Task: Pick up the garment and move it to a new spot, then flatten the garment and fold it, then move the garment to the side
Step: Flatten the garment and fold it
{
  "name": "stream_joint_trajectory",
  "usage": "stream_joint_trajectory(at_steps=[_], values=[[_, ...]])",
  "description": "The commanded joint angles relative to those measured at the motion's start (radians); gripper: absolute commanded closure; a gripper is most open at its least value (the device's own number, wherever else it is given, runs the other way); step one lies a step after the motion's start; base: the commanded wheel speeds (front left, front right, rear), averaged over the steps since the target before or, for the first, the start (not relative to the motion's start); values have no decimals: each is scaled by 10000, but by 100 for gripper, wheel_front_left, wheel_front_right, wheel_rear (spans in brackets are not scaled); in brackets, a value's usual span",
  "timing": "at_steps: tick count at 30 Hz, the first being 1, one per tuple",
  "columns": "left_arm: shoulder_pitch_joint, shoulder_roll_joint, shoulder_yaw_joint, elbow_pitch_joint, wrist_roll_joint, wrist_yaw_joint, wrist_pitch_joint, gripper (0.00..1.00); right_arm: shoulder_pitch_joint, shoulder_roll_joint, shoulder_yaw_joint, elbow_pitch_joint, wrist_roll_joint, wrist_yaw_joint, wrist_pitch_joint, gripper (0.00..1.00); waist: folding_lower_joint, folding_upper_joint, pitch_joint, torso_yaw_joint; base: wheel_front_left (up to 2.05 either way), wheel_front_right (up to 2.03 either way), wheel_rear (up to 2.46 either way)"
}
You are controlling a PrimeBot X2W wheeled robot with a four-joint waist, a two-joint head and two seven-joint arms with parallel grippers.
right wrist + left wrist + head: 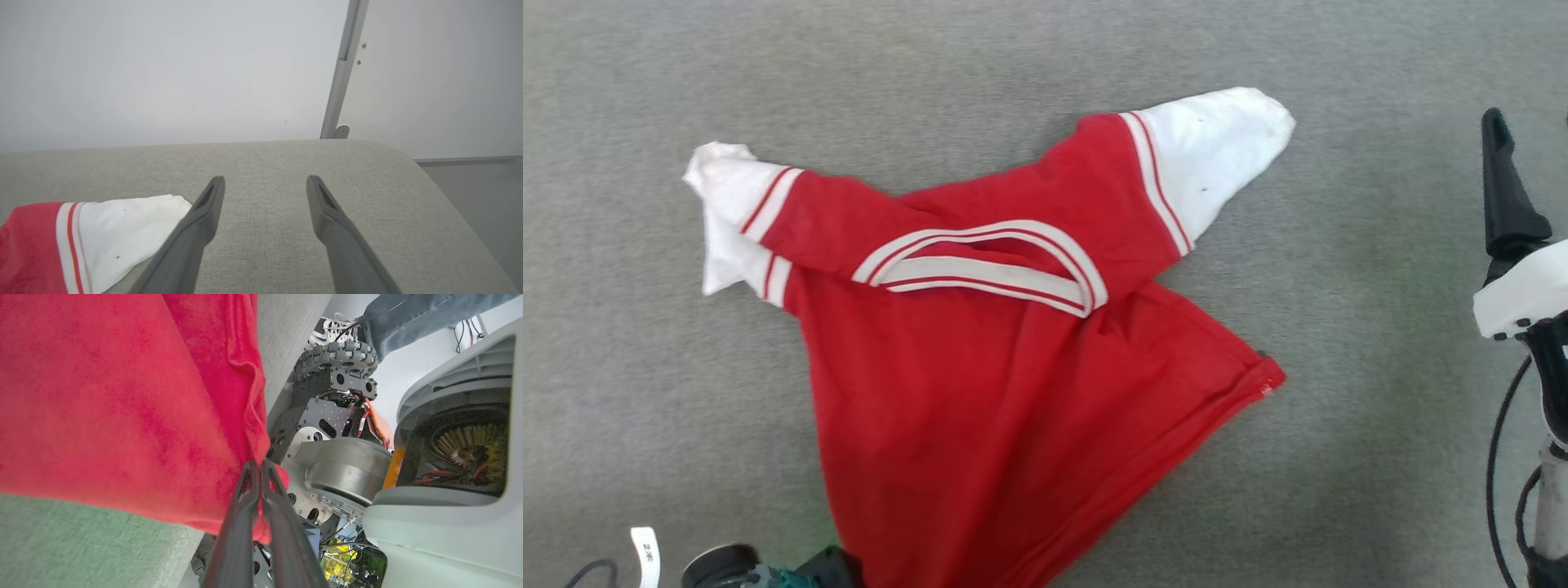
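The garment, a red T-shirt with white sleeve ends and a striped collar, lies spread on the grey padded table, its lower part running off the near edge. In the left wrist view my left gripper is shut on a bunched edge of the garment's red fabric at the table's edge. My right gripper hovers open and empty over the table, just right of the white sleeve end. One of its dark fingers stands at the head view's right edge.
Past the table edge the left wrist view shows my wheeled base and a person's jeans leg and sneaker. A pale wall and a metal post stand behind the table's rounded far corner.
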Motion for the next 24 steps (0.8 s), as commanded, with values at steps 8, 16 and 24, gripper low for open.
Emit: stream_joint_trajectory(at_steps=[8,16,24], values=[[-457,-957,408,1140,-186,24,-2578,0,387,-1959,2196,-27,-17,-7,1594,0,0,-1,-186,598,0,0,0],[-89,-1635,1417,2120,-487,682,-4827,0,-137,-4051,3814,20,469,-7,2893,0,0,-1,-250,1212,0,0,0],[267,-2952,3544,3087,90,1602,-5292,0,-1050,-6143,5866,338,1203,-9,3894,0,0,-1,-12,1960,0,0,0]])
